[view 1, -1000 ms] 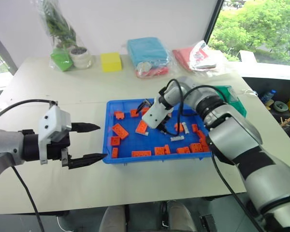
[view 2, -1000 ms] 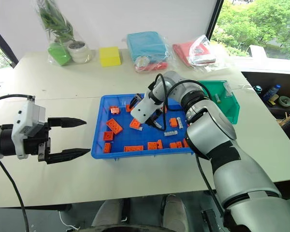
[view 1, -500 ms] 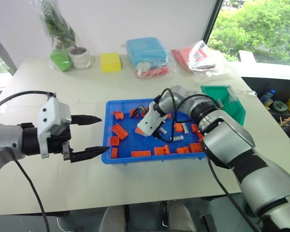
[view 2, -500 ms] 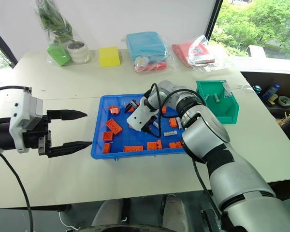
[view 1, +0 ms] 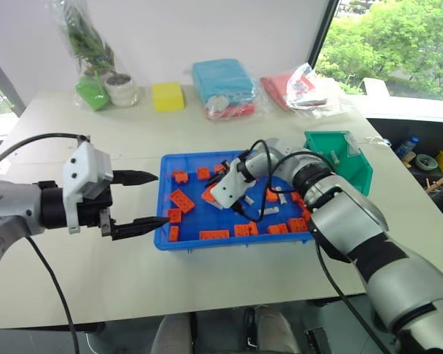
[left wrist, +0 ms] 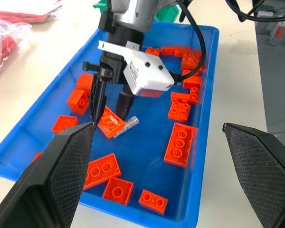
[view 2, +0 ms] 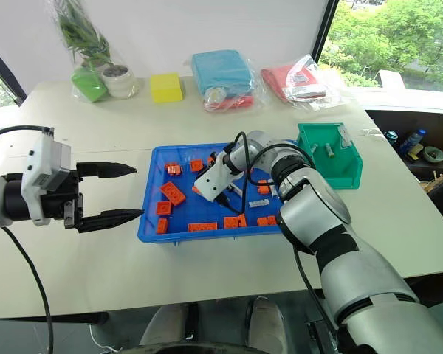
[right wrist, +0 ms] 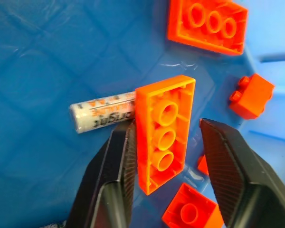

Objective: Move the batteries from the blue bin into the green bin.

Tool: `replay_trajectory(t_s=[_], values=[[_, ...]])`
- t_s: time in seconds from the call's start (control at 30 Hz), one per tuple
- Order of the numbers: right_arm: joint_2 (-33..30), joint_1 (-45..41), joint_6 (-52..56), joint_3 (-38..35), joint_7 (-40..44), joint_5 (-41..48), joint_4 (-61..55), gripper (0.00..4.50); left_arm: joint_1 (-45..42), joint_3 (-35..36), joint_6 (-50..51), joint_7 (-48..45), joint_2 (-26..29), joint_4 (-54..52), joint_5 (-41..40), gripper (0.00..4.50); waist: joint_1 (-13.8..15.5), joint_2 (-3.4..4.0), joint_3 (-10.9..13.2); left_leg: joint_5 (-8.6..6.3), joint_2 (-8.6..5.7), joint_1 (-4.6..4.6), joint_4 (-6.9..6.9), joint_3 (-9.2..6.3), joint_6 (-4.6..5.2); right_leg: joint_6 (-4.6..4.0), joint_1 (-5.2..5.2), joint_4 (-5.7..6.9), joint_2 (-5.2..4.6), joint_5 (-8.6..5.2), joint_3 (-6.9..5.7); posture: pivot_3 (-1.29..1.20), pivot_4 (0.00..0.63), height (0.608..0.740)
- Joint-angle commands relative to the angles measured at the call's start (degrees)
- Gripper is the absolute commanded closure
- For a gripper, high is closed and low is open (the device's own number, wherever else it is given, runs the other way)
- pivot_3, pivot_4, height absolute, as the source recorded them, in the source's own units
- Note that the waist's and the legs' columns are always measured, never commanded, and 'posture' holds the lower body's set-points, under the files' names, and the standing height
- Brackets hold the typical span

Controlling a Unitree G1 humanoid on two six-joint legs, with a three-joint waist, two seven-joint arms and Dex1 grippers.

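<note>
My right gripper [right wrist: 166, 122] is down inside the blue bin [view 1: 229, 244]. It is closing, with its fingers [right wrist: 116, 175] either side of a tilted, upturned orange brick [right wrist: 164, 137]. A white battery [right wrist: 102, 116] lies on the bin floor against that brick, just outside one finger. More batteries [view 1: 269, 212] lie among the bricks further right. The green bin [view 2: 328, 158] stands on the table just beyond the blue bin's right end. My left gripper [view 1: 161, 199] hovers open and empty over the table at the blue bin's left edge.
Several orange bricks [left wrist: 180, 145] are scattered across the blue bin. Along the table's far side stand a bagged plant [view 1: 96, 59], a yellow block [view 1: 168, 94], a light blue packet [view 1: 223, 77] and a red packet [view 1: 299, 85]. The table's right edge is close behind the green bin.
My right gripper has sunk a little toward the bin floor and its jaws have narrowed around the orange brick. The left gripper has stayed nearly still.
</note>
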Motion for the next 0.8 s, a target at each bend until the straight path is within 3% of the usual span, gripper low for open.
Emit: replay_trajectory(t_s=[0.03, 0.13, 0.17, 0.2, 0.5, 0.67, 0.7, 0.8], values=[[1.3, -1.4, 1.2, -2.1, -2.6, 1.5, -1.3, 2.66, -1.3, -0.2, -1.7, -0.1, 0.2, 0.3, 0.7, 0.00, 0.0, 0.00, 0.0, 0.00, 0.00, 0.01, 0.00, 0.00, 0.00, 0.00, 0.00, 0.00, 0.00, 0.00, 0.01, 0.00, 0.150, 0.704], [1.6, -1.5, 1.7, -2.5, -0.7, 2.2, -1.0, 3.75, -1.7, -0.6, -2.0, -0.1, 0.1, 0.6, 0.9, 0.00, 0.0, -0.01, 0.0, 0.00, 0.00, 0.02, -0.01, 0.02, 0.00, -0.01, 0.00, 0.00, 0.00, 0.00, 0.02, 0.00, 0.150, 0.704], [1.5, -1.5, 1.9, -2.4, -0.8, 1.9, -1.0, 4.32, -1.8, -0.7, -2.1, -0.2, 0.2, 0.7, 1.0, 0.00, 0.1, -0.02, 0.0, 0.00, 0.00, 0.02, -0.01, 0.02, 0.00, 0.00, 0.00, 0.00, 0.00, 0.00, 0.02, 0.00, 0.150, 0.704], [1.5, -1.3, 2.6, -2.6, -1.2, 2.0, -1.0, 4.46, -1.9, -0.7, -2.2, -0.3, 0.2, 0.8, 1.1, 0.00, 0.1, -0.02, 0.0, 0.00, 0.00, 0.02, 0.00, 0.02, 0.00, 0.00, 0.00, 0.00, 0.00, 0.00, 0.02, 0.00, 0.150, 0.704], [4.1, -1.2, 5.3, -3.0, -7.1, 1.9, -1.5, 4.46, -2.5, -1.3, -3.0, -0.6, 0.3, 1.7, 1.6, 0.00, -0.1, -0.08, 0.0, 0.00, 0.00, 0.03, -0.03, 0.03, 0.00, -0.01, -0.02, 0.03, 0.00, -0.01, 0.05, 0.00, 0.150, 0.704], [6.2, -1.0, 6.7, -4.3, -5.3, 4.0, -1.4, 4.46, -2.8, -1.9, -3.6, -0.7, 0.3, 2.2, 1.9, 0.00, 0.1, -0.11, 0.0, 0.00, 0.00, 0.04, -0.02, 0.03, 0.00, 0.00, -0.03, 0.04, -0.01, -0.02, 0.05, 0.00, 0.150, 0.704], [6.6, -1.0, 7.3, -4.8, -5.1, 4.5, -1.5, 3.50, -2.9, -2.1, -3.7, -0.8, 0.3, 2.3, 2.0, 0.00, 0.1, -0.11, 0.0, 0.00, 0.00, 0.04, -0.01, 0.03, 0.00, 0.00, -0.03, 0.04, -0.01, -0.02, 0.05, 0.00, 0.150, 0.704], [6.7, -1.3, 9.1, -6.5, -4.0, 6.1, -2.2, 2.14, -2.9, -2.4, -3.9, -0.9, 0.1, 2.3, 2.2, 0.00, 0.1, -0.12, 0.0, -0.01, 0.00, 0.07, -0.02, 0.02, 0.00, 0.00, -0.11, 0.02, 0.00, -0.03, 0.05, 0.00, 0.150, 0.704]])
